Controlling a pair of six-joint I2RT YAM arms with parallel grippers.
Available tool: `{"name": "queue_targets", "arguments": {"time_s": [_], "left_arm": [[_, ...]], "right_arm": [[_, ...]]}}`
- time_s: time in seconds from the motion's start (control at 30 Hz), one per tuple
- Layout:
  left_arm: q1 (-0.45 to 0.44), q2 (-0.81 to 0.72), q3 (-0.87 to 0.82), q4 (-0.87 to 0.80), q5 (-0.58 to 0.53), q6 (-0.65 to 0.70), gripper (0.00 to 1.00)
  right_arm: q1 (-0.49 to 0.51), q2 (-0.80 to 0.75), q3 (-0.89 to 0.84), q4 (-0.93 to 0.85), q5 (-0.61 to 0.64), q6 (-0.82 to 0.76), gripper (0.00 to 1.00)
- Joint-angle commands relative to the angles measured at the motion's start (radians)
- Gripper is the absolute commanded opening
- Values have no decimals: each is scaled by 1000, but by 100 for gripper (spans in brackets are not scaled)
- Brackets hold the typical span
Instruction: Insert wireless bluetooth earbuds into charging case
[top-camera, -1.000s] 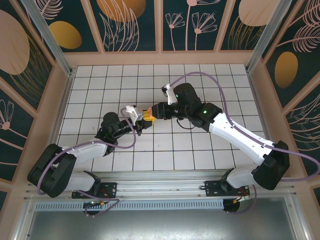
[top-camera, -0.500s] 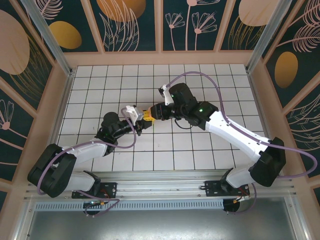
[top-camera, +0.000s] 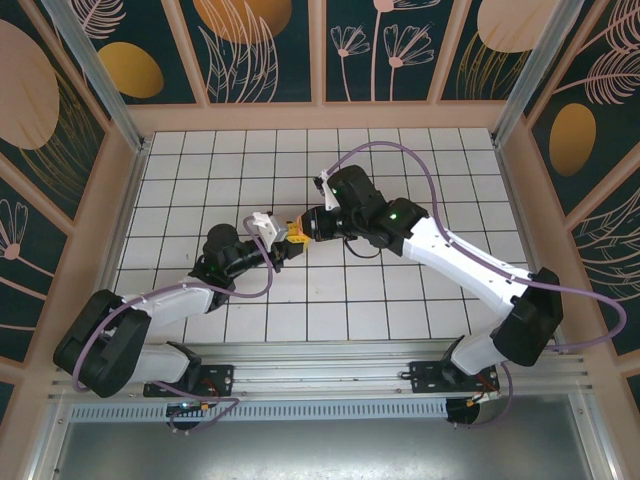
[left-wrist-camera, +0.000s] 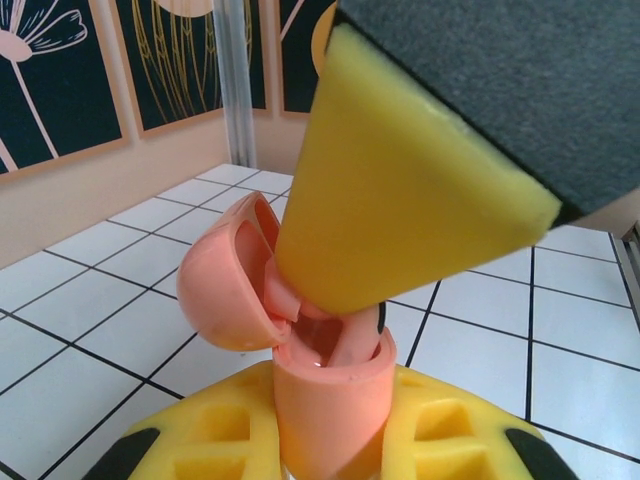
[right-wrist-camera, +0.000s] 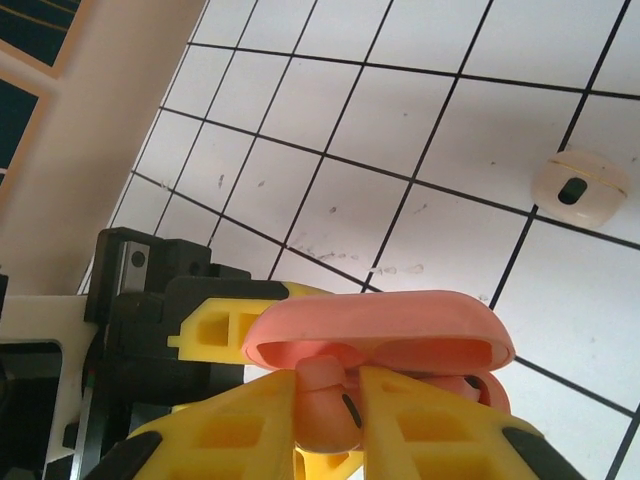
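Status | I see left gripper (left-wrist-camera: 330, 450) clamped on pink charging case (left-wrist-camera: 325, 400), upright, lid open | right gripper (right-wrist-camera: 345, 415) jaws narrow, pinching pinkish earbud (right-wrist-camera: 320, 395) at case mouth | pale earbud (right-wrist-camera: 575, 188) lying on tiled floor (right-wrist-camera: 450, 130), well apart.

- The middle of the table (top-camera: 200, 170) is taken up by the left gripper (top-camera: 288, 245) and the right gripper (top-camera: 299, 230), which are met tip to tip with no passage left between them.
- The case (left-wrist-camera: 330, 400), clamped in the left gripper, is roofed by a right finger (left-wrist-camera: 400, 200) and fenced on one side by its open lid (left-wrist-camera: 225, 285).
- The gap between the right fingers is filled by a pink earbud (right-wrist-camera: 320, 400).
- A pale earbud (right-wrist-camera: 570, 185) is surrounded by bare tile.
- The back rows are left free; the near rows are crossed by the left arm (top-camera: 170, 300) and the right arm (top-camera: 470, 265).
- The table is closed in by walls (top-camera: 320, 115) at the back and both sides.
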Motion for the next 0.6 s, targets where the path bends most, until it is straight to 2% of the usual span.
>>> {"name": "queue_targets", "arguments": {"time_s": [0.0, 0.2, 0.57], "left_arm": [[-1, -31, 11, 26, 8, 30, 0], [-1, -40, 13, 4, -10, 42, 0], [-1, -55, 11, -30, -22, 74, 0]], "right_arm": [[14, 20, 40, -52, 17, 99, 19], [22, 30, 73, -126, 37, 259, 18], [41, 82, 142, -234, 84, 373, 17]]}}
